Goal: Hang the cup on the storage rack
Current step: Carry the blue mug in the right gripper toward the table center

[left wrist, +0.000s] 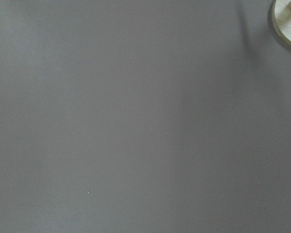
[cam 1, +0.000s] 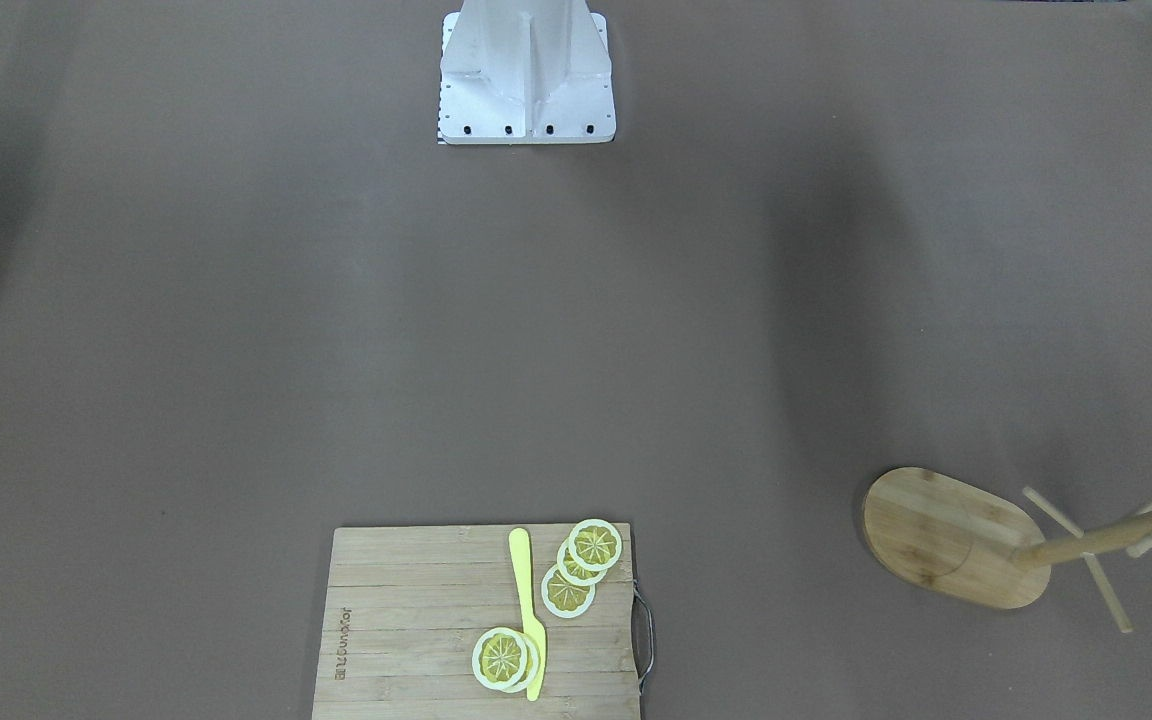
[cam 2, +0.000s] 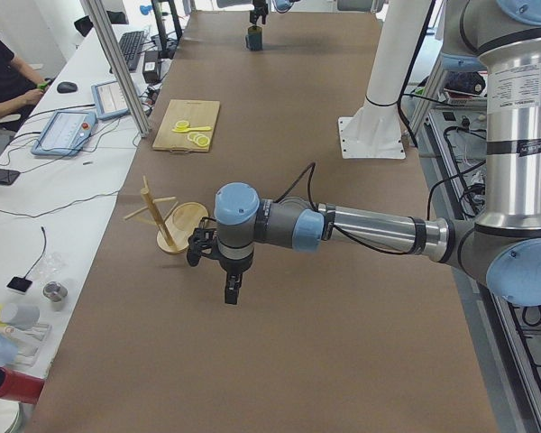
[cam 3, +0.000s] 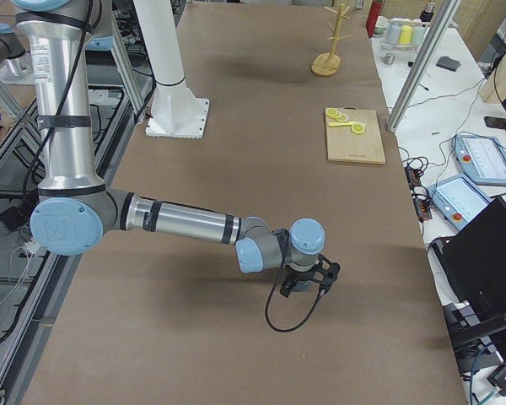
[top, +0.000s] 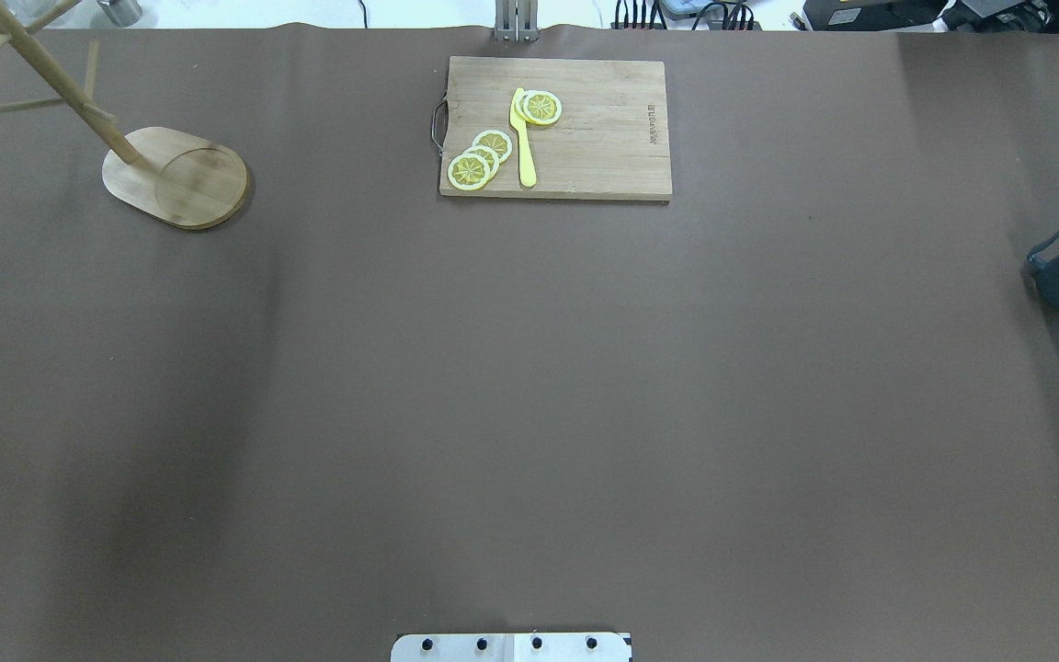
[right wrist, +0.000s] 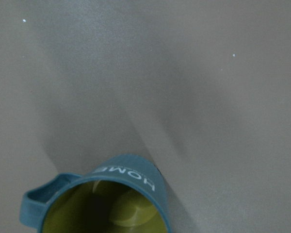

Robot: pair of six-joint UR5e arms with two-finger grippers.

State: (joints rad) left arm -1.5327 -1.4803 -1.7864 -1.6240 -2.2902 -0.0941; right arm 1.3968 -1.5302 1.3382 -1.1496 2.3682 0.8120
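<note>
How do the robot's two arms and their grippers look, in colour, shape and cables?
Both the left arm and the right arm are silver tubes with grey joints and light blue round caps. Each upright tube bears a white label with dark print. The left gripper and the right gripper are black. A black cable loops out at each wrist.

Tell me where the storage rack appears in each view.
Front-facing: storage rack lower right.
Overhead: rack upper left.
Exterior left: rack left of centre.
Exterior right: rack top, far end.
Left wrist: rack's base, top-right corner.
Right wrist: not in it.
Landmark: the cutting board, in all four exterior views.
</note>
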